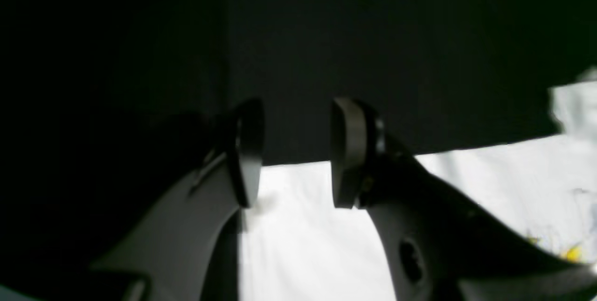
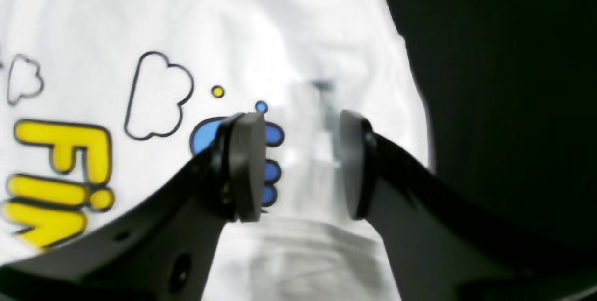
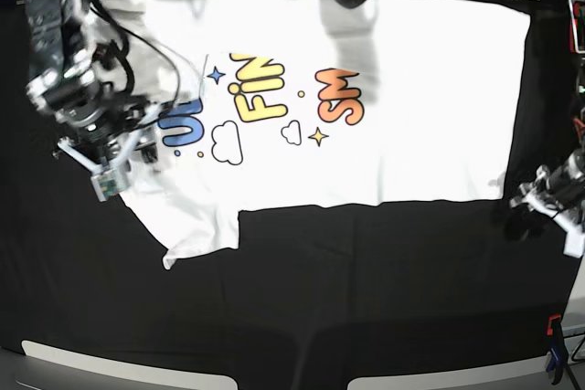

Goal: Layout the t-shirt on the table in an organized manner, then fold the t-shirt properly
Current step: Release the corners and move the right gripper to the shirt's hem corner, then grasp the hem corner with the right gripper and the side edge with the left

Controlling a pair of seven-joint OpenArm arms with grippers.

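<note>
Overhead, the t-shirt (image 3: 384,89) lies print-side up across the far half of the table (image 3: 347,289), spread wide with its straight lower edge facing the near side and one sleeve (image 3: 192,230) jutting down onto the black cloth at the base view's left. Blue, yellow and orange lettering with small clouds and stars runs across the chest. The right gripper (image 2: 301,165) sits over the shirt at that left side, close to the blue letters; its wrist view shows the two pads standing well apart with white fabric visible in the gap beneath them, and nothing is caught between them. The left gripper (image 1: 296,151) is at the opposite end, by the shirt's bottom corner near the base view's right edge. Its jaws are parted too, straddling the line where the white hem meets the black cloth, and no fabric is pinched between the pads. Neither set of fingertips touches the cloth in these views, which are somewhat blurred.
</note>
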